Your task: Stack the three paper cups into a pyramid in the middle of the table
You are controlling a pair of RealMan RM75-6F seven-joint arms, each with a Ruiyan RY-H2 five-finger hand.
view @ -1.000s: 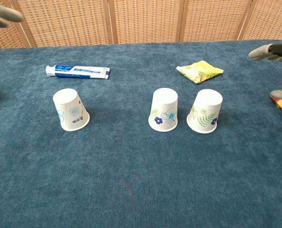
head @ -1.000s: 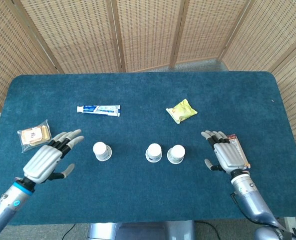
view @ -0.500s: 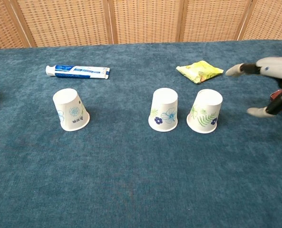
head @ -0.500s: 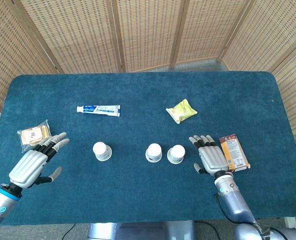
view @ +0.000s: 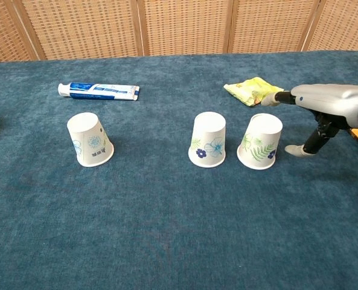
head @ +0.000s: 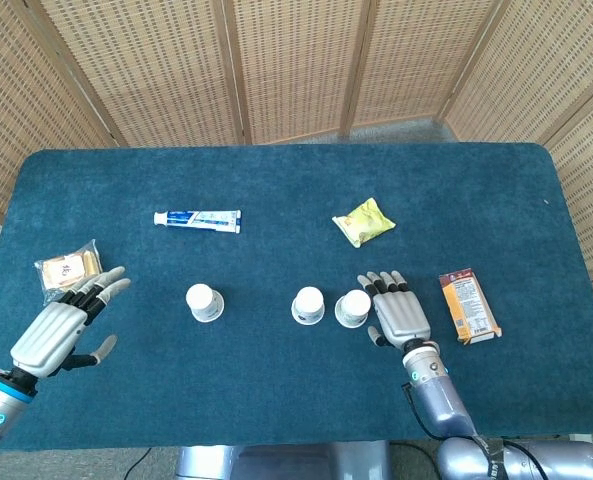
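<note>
Three white paper cups stand upside down in a row on the blue table. The left cup (head: 204, 302) (view: 90, 139) stands apart. The middle cup (head: 308, 306) (view: 208, 139) and the right cup (head: 353, 307) (view: 261, 141) stand close together. My right hand (head: 398, 312) (view: 323, 107) hovers just right of the right cup, fingers spread, holding nothing. My left hand (head: 61, 325) is open near the table's left edge, well left of the left cup, and shows only in the head view.
A toothpaste tube (head: 197, 219) (view: 98, 91) lies behind the left cup. A yellow snack packet (head: 363, 221) (view: 253, 90) lies behind the right cup. A bagged snack (head: 68, 269) sits at far left, and a brown bar packet (head: 468, 305) at right.
My right hand has moved left from the brown packet to just beside the right cup. My left hand has drawn back to the left, away from the left cup.
</note>
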